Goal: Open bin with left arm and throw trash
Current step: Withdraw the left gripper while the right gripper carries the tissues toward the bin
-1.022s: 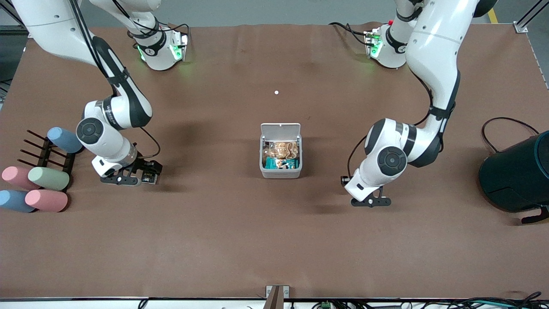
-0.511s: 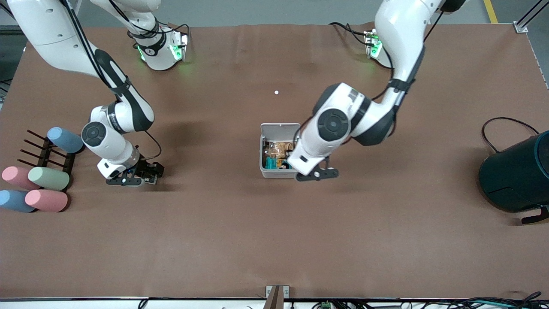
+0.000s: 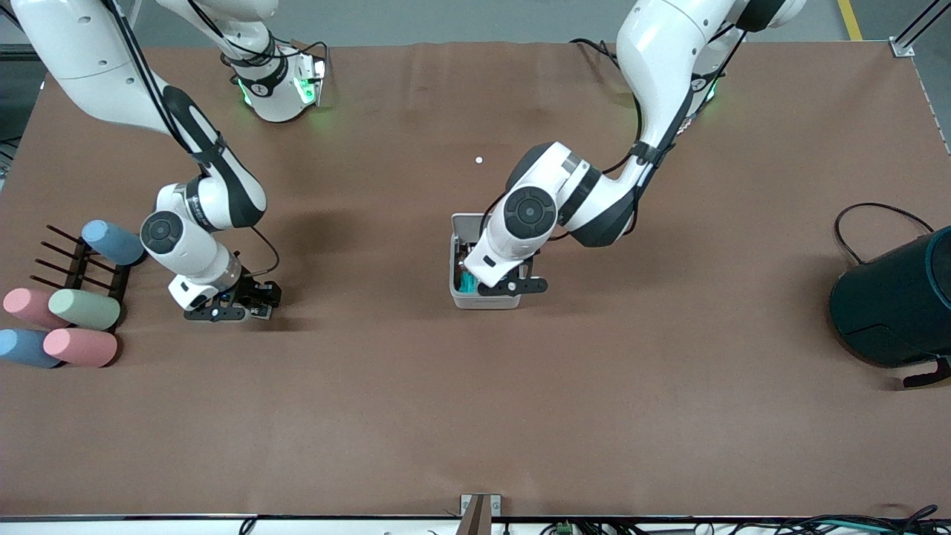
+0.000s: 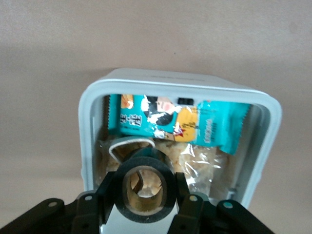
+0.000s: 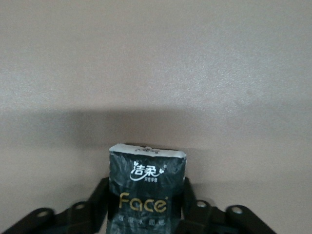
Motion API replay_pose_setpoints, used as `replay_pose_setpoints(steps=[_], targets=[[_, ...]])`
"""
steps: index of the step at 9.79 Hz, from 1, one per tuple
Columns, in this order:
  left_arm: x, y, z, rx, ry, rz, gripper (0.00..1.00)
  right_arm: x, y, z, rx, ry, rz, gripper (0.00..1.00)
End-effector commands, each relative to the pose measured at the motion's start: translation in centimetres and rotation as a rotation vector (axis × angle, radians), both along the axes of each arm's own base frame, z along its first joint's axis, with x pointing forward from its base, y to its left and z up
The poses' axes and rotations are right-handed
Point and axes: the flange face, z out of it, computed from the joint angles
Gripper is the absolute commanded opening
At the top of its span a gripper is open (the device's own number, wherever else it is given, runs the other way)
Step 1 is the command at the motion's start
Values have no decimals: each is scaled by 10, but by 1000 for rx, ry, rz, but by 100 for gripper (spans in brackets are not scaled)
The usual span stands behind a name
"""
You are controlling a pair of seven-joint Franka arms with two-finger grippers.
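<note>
Left claw (image 3: pixel 520 287) grips my tape roll (image 4: pixel 145 184) directly over the open bin (image 3: pixel 483 300) mid-surface. Right claw (image 3: pixel 230 308), closing on the black packet (image 5: pixel 146 190), waits low toward its own end.

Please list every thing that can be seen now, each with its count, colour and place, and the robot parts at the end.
bin: 1, white, table centre, lid open
snack wrappers: several, teal and clear, in the bin
tape roll: 1, black, in left gripper over the bin
packet: 1, black, between right gripper's fingers
cylinders: 5, pastel, right arm's end
rack: 1, dark, beside cylinders
big cylinder: 1, dark teal, left arm's end
dot: 1, white, between the bin and the bases
left gripper: black, over bin
right gripper: black, low beside cylinders
</note>
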Motion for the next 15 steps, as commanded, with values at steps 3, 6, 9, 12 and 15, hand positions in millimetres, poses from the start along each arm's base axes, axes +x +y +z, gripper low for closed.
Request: replay_pose_setpoints(steps=[3,6,9,12,15], targets=[[12,1,-1,-18,-19,25,96,-3,15,4,9,13,28,41],[18,-1,29,-48,-58,32,100,8,60,35,29,53,3,42],[47,58,98,-20,-86,80,100,12,152,76,78,79,-153,41],[78,186,170,162,-126,-73,100,-10,274,119,141,55,-282,41],[83,309,245,164,-99,-36,100,-26,368,159,229,21,-359,41]])
